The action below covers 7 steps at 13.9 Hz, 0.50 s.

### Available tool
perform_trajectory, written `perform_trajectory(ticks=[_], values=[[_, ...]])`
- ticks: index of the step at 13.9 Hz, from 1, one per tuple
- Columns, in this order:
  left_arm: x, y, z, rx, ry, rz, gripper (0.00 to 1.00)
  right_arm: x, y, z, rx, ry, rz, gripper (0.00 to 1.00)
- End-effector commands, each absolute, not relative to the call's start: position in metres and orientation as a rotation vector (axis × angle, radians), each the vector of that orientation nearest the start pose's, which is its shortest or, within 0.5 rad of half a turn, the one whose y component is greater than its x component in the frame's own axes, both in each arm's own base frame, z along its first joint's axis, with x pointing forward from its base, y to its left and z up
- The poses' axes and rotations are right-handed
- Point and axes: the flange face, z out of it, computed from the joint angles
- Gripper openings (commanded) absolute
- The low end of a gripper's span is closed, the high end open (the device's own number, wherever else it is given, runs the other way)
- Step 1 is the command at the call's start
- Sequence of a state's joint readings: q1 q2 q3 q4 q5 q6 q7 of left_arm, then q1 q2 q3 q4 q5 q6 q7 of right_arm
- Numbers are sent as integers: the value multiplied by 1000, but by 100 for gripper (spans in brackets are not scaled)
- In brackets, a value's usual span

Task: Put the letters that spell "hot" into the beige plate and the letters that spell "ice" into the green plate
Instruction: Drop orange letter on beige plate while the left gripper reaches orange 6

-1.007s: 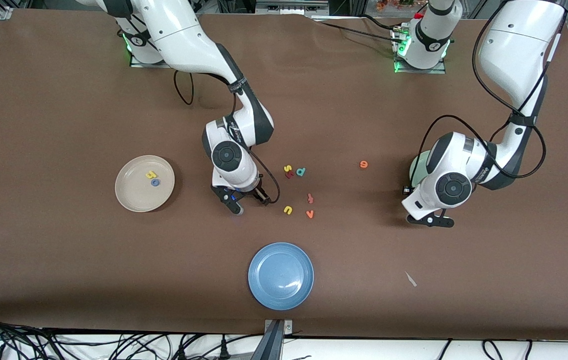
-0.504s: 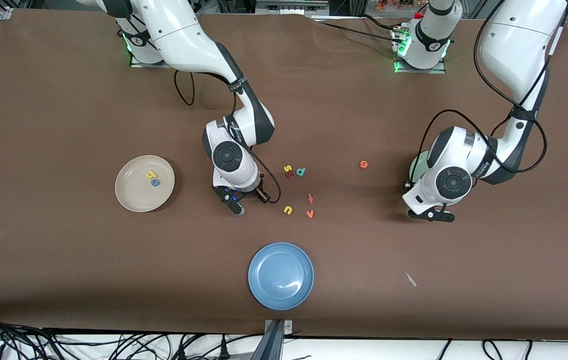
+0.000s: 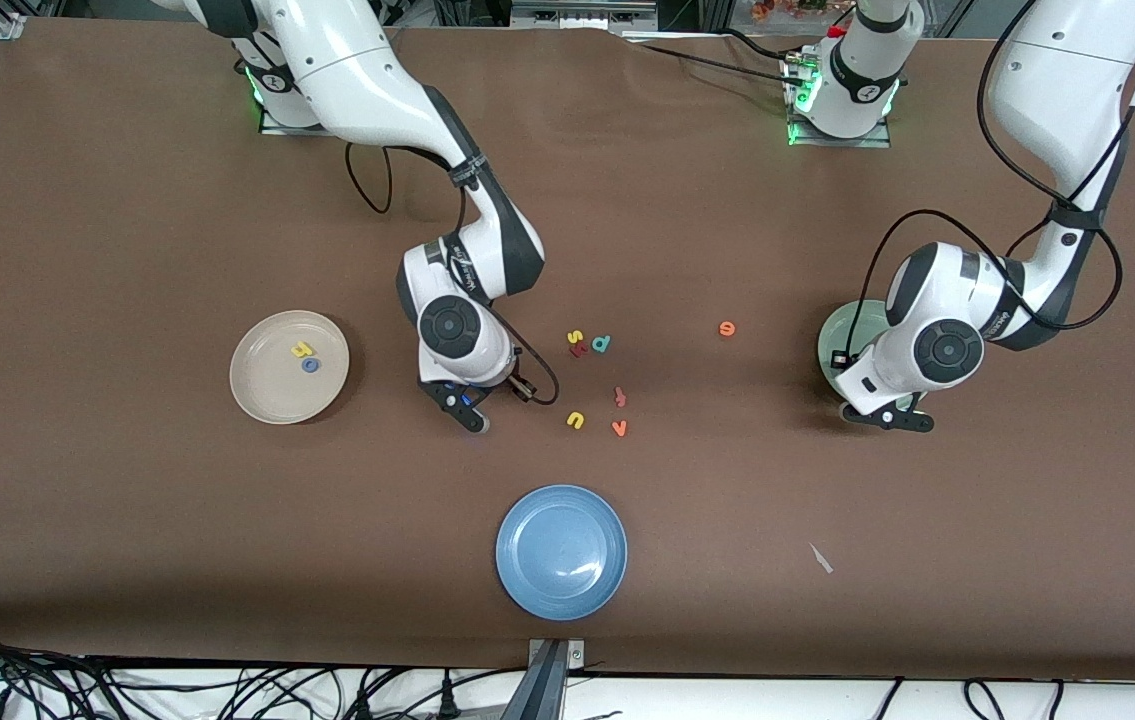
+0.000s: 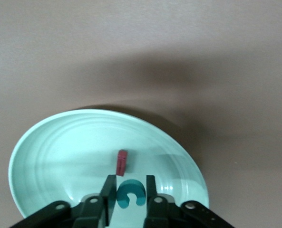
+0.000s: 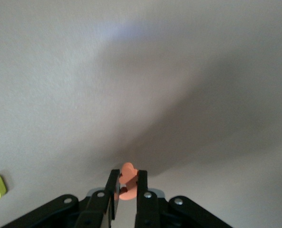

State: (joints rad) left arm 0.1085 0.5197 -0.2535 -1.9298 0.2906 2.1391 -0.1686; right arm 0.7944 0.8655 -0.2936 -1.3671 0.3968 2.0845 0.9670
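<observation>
The yellow h (image 3: 302, 350) and the blue o (image 3: 310, 366) lie side by side in the beige plate (image 3: 267, 400), which sits toward the right arm's end of the worktop. The orange t (image 5: 127, 180) is pinched tight between the two fingers of the right pincer (image 5: 127, 189). That pincer is low over the bare worktop, between the beige plate and the loose letters in the middle.

The dark red i (image 4: 122, 161) and the teal c (image 4: 131, 193) lie in the green plate (image 4: 45, 156), which sits toward the left arm's end of the worktop. The left pincer (image 4: 131, 192) is over this plate. Its fingers stand a little apart, one on each side of the c, and it is not clear if they touch it. The i lies just beside the c. The orange e (image 3: 727, 328) lies alone on the worktop, between the green plate and the middle group of letters.

In the middle, a yellow s (image 3: 575, 337), a red letter (image 3: 579, 350) and a teal d (image 3: 601, 344) lie close together. Nearer the front camera are a salmon-red letter (image 3: 620, 397), a yellow u (image 3: 576, 420) and an orange v (image 3: 618, 429). A blue plate (image 3: 561, 552) sits near the front edge of the worktop, with nothing in it.
</observation>
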Motion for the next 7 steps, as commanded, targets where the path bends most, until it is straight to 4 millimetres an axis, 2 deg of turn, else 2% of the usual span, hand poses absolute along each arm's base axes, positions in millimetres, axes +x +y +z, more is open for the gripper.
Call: perform_trajectory(ticks=[1, 3, 4, 5, 6, 7], values=[[581, -81, 229, -2947, 280, 352, 100, 610, 360, 226, -3115, 673, 306, 0], [579, -90, 245, -2934, 293, 363, 100, 605, 317, 240, -3160, 514, 332, 0], [578, -98, 258, -2932, 304, 358, 100, 601, 285, 247, -3169, 434, 350, 0], [576, -116, 275, -2944, 307, 342, 100, 595, 253, 256, -3163, 338, 352, 0], [571, -131, 283, -2978, 243, 355, 100, 586, 221, 260, -3151, 265, 344, 0], [566, -157, 294, -3007, 218, 340, 100, 577, 188, 261, -3138, 208, 329, 0]])
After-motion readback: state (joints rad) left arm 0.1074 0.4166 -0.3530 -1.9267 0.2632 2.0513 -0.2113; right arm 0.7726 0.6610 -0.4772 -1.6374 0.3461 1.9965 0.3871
